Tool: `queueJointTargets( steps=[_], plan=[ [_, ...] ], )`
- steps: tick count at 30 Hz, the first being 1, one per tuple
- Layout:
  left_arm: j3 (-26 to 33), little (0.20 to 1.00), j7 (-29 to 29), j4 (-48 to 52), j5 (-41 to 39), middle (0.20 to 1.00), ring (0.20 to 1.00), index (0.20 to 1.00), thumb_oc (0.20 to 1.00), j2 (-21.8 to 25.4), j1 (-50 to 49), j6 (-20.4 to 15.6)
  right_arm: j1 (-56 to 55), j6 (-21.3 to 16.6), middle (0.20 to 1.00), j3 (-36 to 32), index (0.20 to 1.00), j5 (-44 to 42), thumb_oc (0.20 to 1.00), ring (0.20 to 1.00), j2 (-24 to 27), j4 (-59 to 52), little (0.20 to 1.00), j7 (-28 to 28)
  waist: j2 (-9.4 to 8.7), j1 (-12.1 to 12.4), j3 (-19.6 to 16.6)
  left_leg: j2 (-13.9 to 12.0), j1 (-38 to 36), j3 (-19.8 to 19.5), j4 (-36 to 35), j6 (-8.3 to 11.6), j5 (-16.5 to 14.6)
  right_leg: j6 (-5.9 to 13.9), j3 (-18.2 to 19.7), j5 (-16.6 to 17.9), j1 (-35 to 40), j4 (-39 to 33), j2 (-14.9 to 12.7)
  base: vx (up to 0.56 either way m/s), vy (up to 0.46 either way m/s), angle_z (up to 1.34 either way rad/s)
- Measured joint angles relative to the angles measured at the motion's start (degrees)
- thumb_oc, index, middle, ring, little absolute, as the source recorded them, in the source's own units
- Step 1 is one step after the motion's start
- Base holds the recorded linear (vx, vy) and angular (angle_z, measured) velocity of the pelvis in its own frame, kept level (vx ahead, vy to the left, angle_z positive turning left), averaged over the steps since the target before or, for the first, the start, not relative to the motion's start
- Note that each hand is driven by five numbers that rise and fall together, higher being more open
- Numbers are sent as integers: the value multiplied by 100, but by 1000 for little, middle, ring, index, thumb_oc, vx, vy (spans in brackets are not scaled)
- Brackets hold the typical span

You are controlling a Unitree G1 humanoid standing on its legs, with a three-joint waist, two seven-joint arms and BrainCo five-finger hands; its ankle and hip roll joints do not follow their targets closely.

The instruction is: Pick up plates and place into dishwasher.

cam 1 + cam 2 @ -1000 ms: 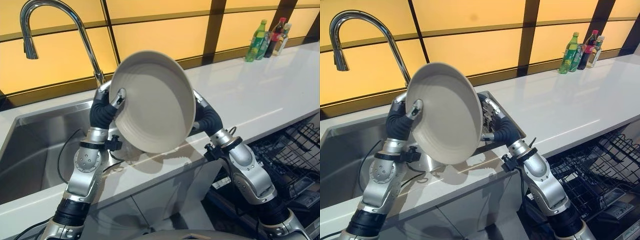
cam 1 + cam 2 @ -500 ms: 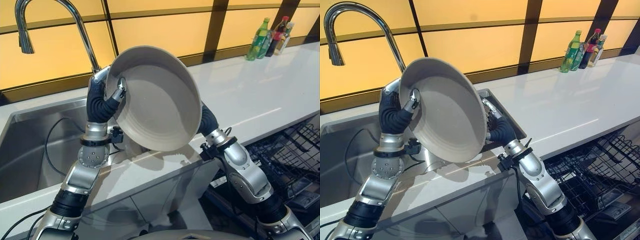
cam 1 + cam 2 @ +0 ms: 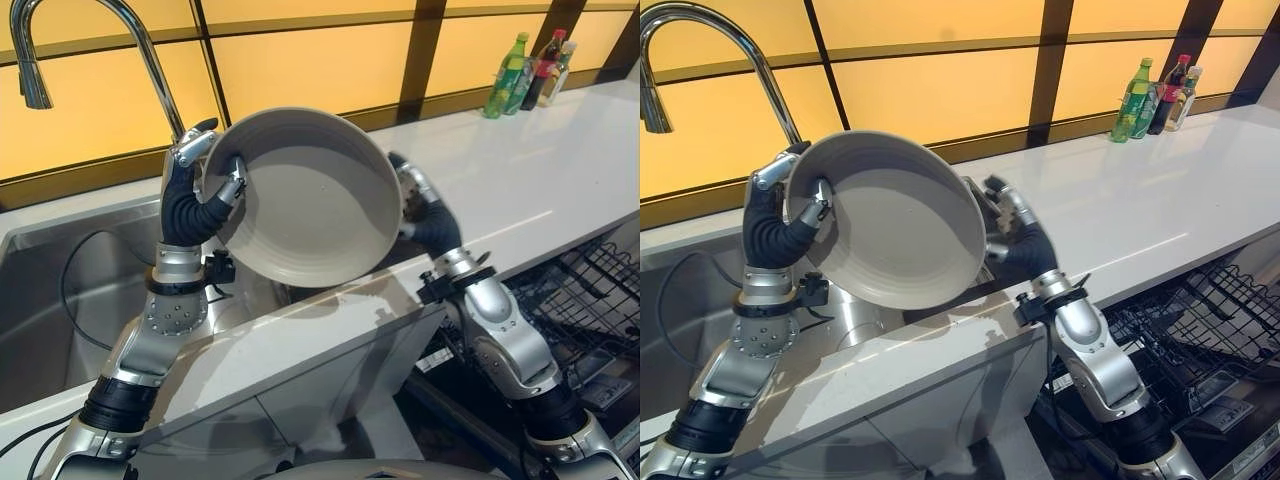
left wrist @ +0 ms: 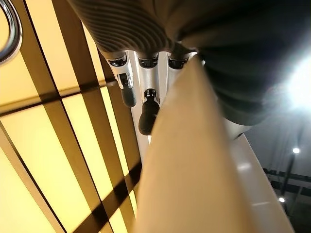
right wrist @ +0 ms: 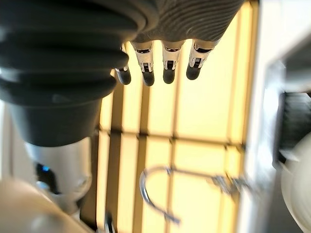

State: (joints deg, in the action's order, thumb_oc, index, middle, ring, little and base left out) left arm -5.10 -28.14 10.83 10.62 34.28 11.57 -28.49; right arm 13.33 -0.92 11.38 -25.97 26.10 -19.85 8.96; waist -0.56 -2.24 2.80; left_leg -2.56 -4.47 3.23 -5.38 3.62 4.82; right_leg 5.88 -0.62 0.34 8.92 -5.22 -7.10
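Note:
A large off-white deep plate (image 3: 305,200) hangs tilted above the sink's right end, its hollow turned toward me. My left hand (image 3: 205,175) is shut on its left rim, thumb inside and fingers behind. In the left wrist view the plate's rim (image 4: 194,160) runs past my curled fingers (image 4: 148,114). My right hand (image 3: 415,195) is at the plate's right edge, open. In the right wrist view its fingers (image 5: 167,65) are straight with nothing between them. I cannot tell whether it touches the plate's back.
A steel sink (image 3: 60,300) with a tall curved faucet (image 3: 150,50) lies at the left. A white counter (image 3: 520,170) runs right, with several bottles (image 3: 510,65) at its far end. The open dishwasher's black rack (image 3: 600,300) is at the lower right.
The plate has turned its hollow more toward me, still in my left hand. My right hand has slid out from behind it to its right edge. The view shifted.

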Motion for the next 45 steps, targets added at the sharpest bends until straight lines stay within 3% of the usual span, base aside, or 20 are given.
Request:
queueJointTargets(
  steps=[13,19,27,32,40,45],
  plan=[
    [437,200,-15,-199,115,200,200,200,200,67,-230,-4,106,-729,1000,-928,1000,56,1000,1000,162,35,1000,882,7,1,-17,-33,-89,110,-1,19,-33,-7,-4,7,7,-12,1,10,-6,-4],
    [410,200,-16,-197,123,200,200,200,200,50,-231,-2,108,-753,1000,-852,1000,-158,1000,1000,156,25,1000,509,21,-18,-34,-50,-89,133,0,24,-37,-12,-4,11,-2,-6,10,1,0,-2],
    [-144,200,-236,-198,675,200,200,200,200,35,-51,-3,433,-98,1000,326,1000,-428,1000,1000,34,18,1000,-236,-21,12,-78,-55,-88,118,25,27,-34,-19,-23,17,9,-1,19,0,0,0],
    [-538,200,-431,-199,816,200,200,200,200,-65,195,9,588,190,1000,561,1000,-504,1000,1000,-278,21,1000,-315,-86,6,-173,-54,-85,117,24,27,-35,-19,-24,16,0,-2,19,0,0,0],
    [-747,200,-574,-212,917,200,200,200,200,-105,233,136,589,630,1000,808,1000,-523,1000,1000,-306,25,1000,-312,-87,-8,-199,-57,-91,130,25,27,-35,-21,-9,18,-3,1,23,0,0,0],
    [-747,200,-577,-324,1076,200,200,200,200,-89,232,219,590,1236,1000,922,1000,-633,1000,1000,-292,147,1000,-428,-92,-1,-203,-55,-94,128,26,27,-33,-20,-11,20,17,4,26,0,0,0]
  ],
)
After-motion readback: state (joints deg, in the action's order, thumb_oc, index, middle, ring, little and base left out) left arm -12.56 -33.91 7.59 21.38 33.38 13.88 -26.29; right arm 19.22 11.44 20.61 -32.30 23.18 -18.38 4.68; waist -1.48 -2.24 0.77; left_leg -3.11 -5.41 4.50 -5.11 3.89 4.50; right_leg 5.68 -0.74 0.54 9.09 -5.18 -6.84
